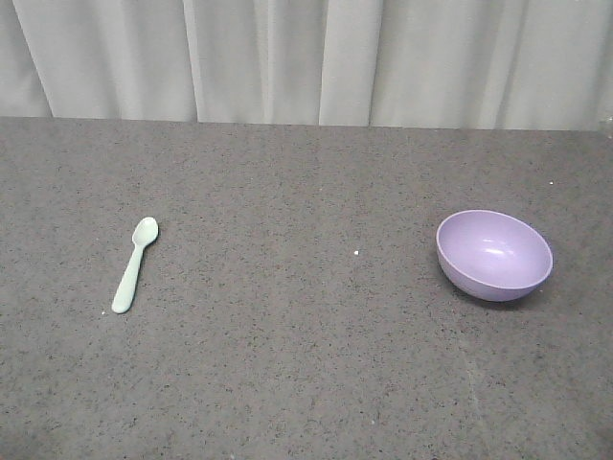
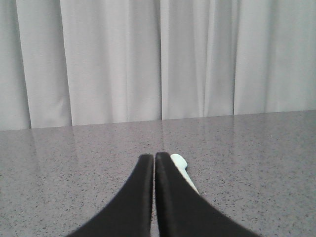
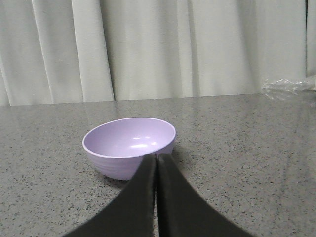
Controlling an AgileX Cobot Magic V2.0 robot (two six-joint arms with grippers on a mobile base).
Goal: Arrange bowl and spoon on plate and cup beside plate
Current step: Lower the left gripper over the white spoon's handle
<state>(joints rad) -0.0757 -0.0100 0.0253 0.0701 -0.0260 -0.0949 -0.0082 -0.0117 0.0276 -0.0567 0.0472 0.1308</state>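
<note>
On the left side of the surface point(image 1: 306, 383) the spoon point(image 1: 134, 265) lies handle toward the near edge and scoop toward the far one. It is just ahead and slightly right of my left claw point(image 2: 154, 158), which is pressed together. Toward the right edge sits the bowl point(image 1: 494, 254), just ahead of my right claw point(image 3: 156, 158), likewise pressed together. I see no plate or cup.

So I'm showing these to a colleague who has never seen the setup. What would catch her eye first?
The purple bowl stands out on the right of the speckled grey table, with the mint-green spoon lying alone far to the left. In the wrist views, the black left gripper is shut just short of the spoon, and the right gripper is shut close to the bowl.
</note>
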